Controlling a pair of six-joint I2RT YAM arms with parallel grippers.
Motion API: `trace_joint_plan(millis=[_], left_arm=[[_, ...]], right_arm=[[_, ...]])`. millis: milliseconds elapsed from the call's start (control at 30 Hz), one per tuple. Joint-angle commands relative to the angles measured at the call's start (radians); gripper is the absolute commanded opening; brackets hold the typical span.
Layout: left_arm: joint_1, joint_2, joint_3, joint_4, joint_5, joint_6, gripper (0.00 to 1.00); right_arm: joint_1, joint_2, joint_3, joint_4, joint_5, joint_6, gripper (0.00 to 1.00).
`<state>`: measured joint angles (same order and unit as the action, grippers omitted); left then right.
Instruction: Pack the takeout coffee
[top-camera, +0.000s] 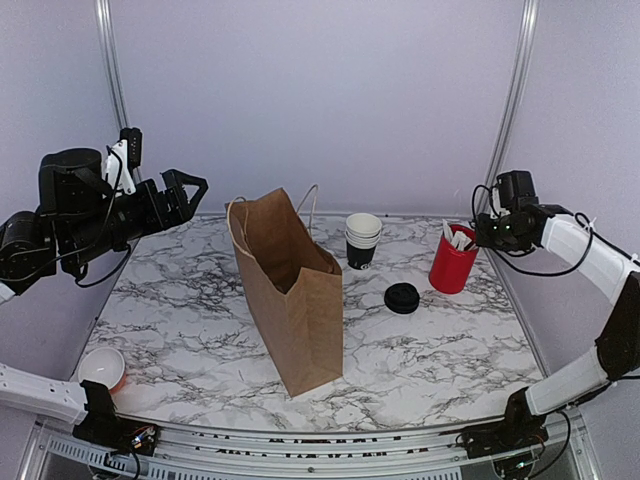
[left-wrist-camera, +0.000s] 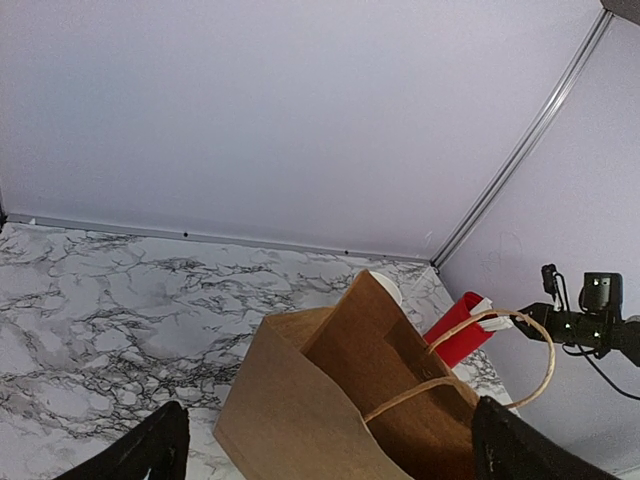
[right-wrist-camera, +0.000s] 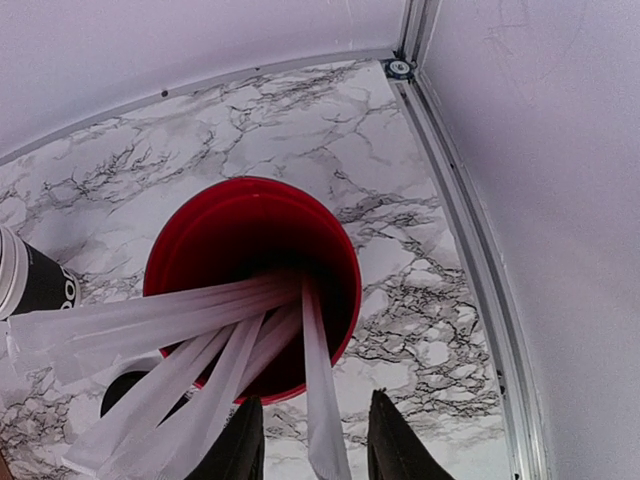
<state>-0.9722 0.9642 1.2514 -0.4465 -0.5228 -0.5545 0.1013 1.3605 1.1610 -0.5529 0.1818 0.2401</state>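
On the tabletop: coffee cup (top-camera: 402, 298) near bag (top-camera: 300, 320), not packed
Left tool (top-camera: 192, 198): spread wide, empty
Right tool (right-wrist-camera: 315, 440): fingers apart over red cup (right-wrist-camera: 240, 225)
Remaining: everything

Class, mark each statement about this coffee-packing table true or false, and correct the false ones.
1. The brown paper bag stands upright with its top open. True.
2. The black lid is inside the bag. False: it sits on the table, between the bag and the red cup.
3. The red cup holds white sachets. True.
4. The left gripper grips a cup. False: it is open and empty, raised to the left of the bag.
5. The right gripper hangs over the red cup. True.
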Motion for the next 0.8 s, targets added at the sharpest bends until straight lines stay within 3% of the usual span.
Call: trace_joint_plan(millis=[0,133,400,767], left_arm=[[0.006,-0.015,-0.008,-0.016,0.003,0.004,0.99],[0.008,-0.014,-0.009,-0.016,0.004,0.002,0.99],[0.010,0.001,0.002,-0.014,0.007,0.003,0.99],[0.010,0.007,0.004,-0.013,0.014,0.002,0.99]], right_arm=[[-0.004,0.014,0.018,0.034,0.034,-0.010,0.33],[-0.005,0.011,0.019,0.042,0.050,-0.018,0.25],[0.003,-0.002,0.003,0.068,0.053,-0.040,0.00],[0.057,-0.037,0.093,0.005,0.124,-0.060,0.00]])
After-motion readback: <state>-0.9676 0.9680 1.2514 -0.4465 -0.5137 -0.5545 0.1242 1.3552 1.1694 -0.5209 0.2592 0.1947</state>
